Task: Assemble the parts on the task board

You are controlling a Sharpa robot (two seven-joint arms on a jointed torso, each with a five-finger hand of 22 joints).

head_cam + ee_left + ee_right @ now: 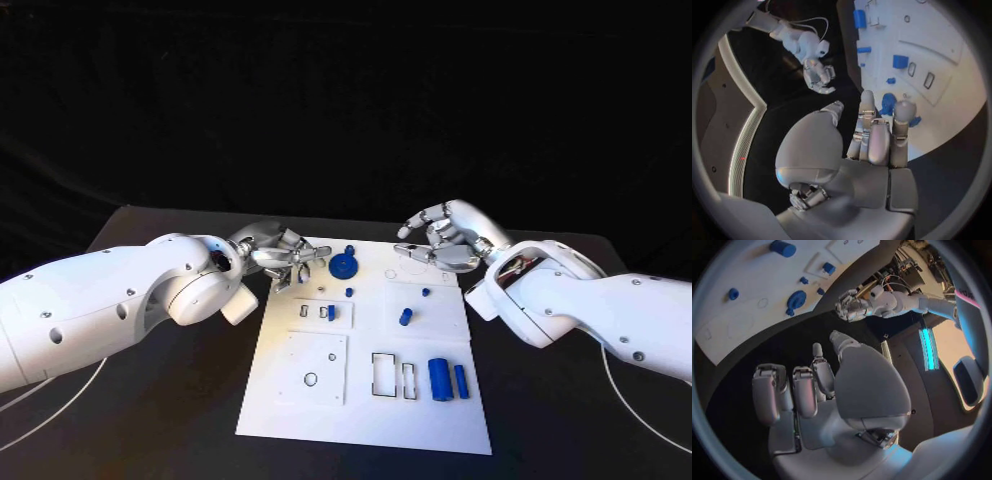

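My left hand (277, 256) and right hand (447, 236) hovered empty, fingers loosely spread, at the board's (361, 400) far edge; blue parts (449, 380) lay scattered, assembly seemingly barely begun.

Task board (296, 410): flat white plate, matt, smooth, plastic in appearance. Parts: blue, smooth, plastic-looking, with a slight sheen, as on the round toothed piece (343, 266) and the paired cylinders (438, 379). Table (159, 420): black, matt surface. Backdrop (346, 100): black cloth, creased, non-reflective. Left hand (873, 140) and right hand (817, 390): silver, satin metallic finish, with paler smooth pads on the fingers (904, 111). Arm casings (101, 300): glossy white moulded plastic showing soft highlights.
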